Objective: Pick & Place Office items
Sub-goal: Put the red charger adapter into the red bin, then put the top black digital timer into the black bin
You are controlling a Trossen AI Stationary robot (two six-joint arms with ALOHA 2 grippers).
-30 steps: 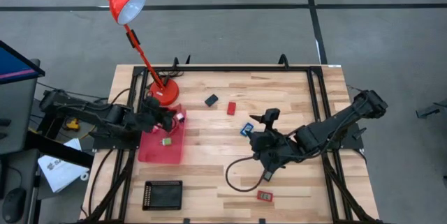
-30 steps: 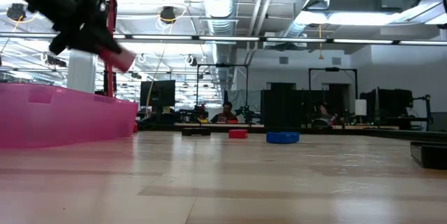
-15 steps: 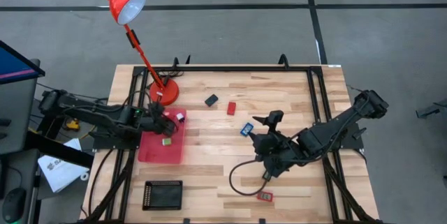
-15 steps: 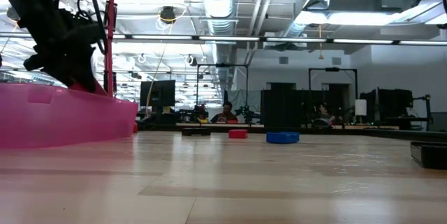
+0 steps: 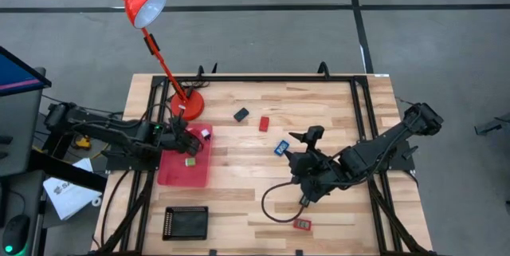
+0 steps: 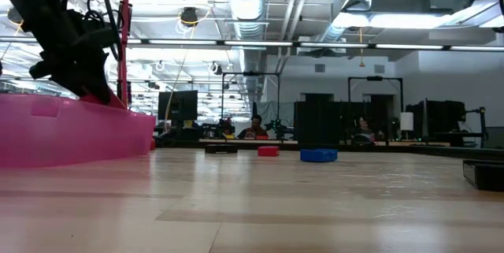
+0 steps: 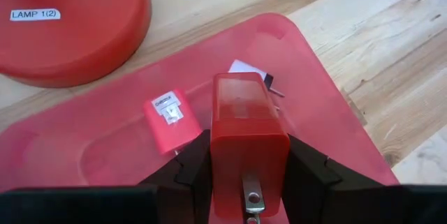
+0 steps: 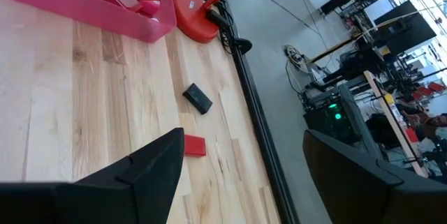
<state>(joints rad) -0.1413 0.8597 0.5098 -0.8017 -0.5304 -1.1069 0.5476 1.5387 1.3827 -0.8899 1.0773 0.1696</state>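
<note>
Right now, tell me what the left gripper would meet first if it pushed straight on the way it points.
Probably the floor of the flat red plastic tray: the left gripper, shut on a red blocky piece, points down into it.

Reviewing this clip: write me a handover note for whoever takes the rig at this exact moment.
Left gripper: shut on a red blocky piece, low over the flat red tray.
Right gripper: open, empty, above mid-table.
Done: a small red tagged piece and a green piece lie in the tray.
Left: release the held piece; then the black piece, red piece, blue piece and a red piece near the front edge, all on the wooden table.
</note>
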